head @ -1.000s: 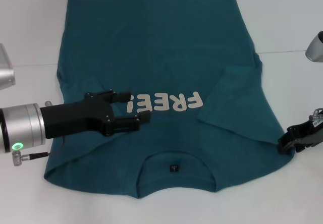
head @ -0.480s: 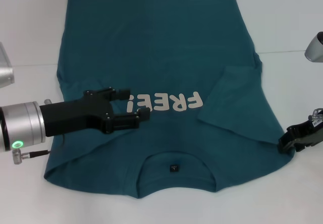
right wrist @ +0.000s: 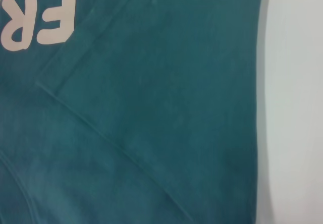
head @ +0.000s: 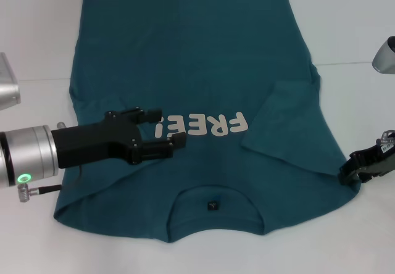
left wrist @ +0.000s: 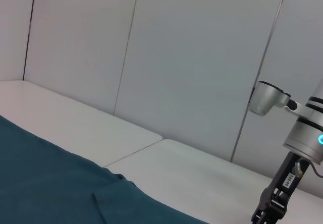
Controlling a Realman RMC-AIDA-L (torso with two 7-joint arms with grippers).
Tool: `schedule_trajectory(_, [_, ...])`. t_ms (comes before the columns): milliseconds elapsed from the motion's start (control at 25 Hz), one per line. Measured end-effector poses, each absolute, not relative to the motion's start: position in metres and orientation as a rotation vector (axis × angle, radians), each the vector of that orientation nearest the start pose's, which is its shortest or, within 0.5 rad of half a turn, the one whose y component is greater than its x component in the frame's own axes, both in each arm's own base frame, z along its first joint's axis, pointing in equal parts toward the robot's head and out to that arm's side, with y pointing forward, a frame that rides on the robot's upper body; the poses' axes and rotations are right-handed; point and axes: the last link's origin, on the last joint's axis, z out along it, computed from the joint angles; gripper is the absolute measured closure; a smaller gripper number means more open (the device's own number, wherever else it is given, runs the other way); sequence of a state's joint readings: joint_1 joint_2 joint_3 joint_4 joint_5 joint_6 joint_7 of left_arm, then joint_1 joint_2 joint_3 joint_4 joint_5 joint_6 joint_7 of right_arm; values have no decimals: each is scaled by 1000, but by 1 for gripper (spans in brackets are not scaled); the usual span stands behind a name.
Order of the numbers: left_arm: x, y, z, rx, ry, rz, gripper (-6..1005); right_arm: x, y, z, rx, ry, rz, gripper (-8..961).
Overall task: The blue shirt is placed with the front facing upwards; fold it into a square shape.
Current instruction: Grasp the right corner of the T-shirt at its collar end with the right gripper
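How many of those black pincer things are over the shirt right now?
2. The left pincer hangs open over the blue shirt beside its lettering; the right pincer sits at the shirt's right edge, near the folded-in sleeve.

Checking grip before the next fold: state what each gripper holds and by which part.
The left gripper hovers open over the blue shirt near the lettering, holding nothing. The right gripper sits at the shirt's right shoulder edge; whether it grips the fabric cannot be told.
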State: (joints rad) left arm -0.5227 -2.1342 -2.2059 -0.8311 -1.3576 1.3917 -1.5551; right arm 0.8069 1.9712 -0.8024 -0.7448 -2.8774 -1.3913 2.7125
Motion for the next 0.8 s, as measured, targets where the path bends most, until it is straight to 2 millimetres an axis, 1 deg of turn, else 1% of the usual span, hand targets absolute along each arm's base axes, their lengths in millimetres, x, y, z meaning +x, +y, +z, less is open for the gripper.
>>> schedule_trajectory(800, [-208, 357, -11, -2659, -610, -786, 151, 288, 398, 47, -2018, 1669, -381, 468])
